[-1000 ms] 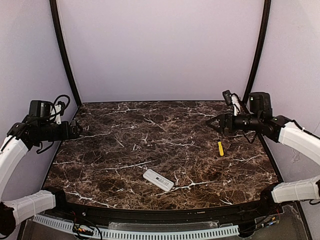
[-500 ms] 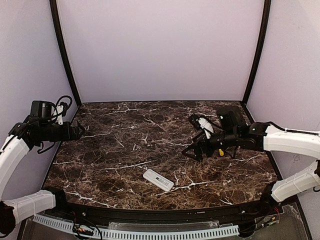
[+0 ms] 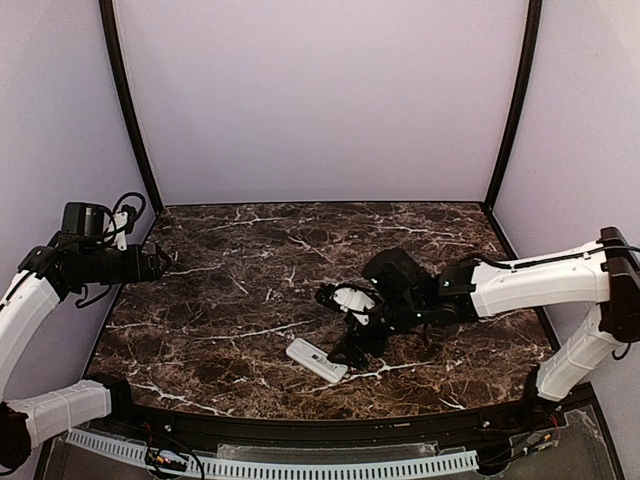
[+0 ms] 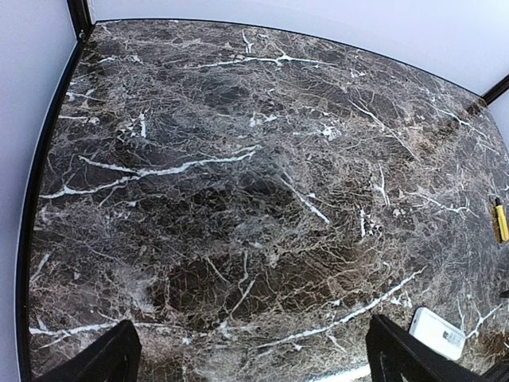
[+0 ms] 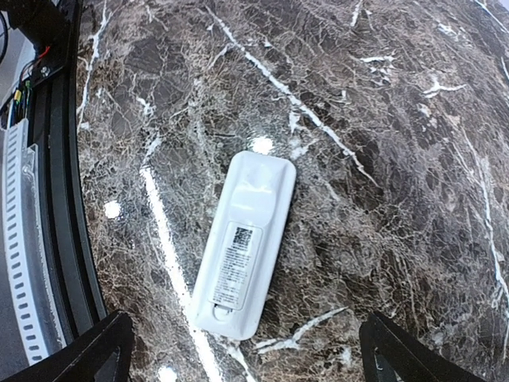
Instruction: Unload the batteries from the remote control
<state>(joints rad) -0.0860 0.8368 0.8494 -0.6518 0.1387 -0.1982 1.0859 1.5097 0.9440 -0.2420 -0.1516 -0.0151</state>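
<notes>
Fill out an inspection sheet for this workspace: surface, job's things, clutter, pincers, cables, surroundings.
Surface: dark marble table, flat.
Job's things: white remote lies flat near the front edge, label side up, closed; batteries not visible.
Clutter: yellow stick on the right side.
Pincers: left pincer open, empty, at the left edge; right pincer open, empty, above the remote.
Cables: black cable looped on the left wrist.
Surroundings: pale walls, black posts in the back corners.
</notes>
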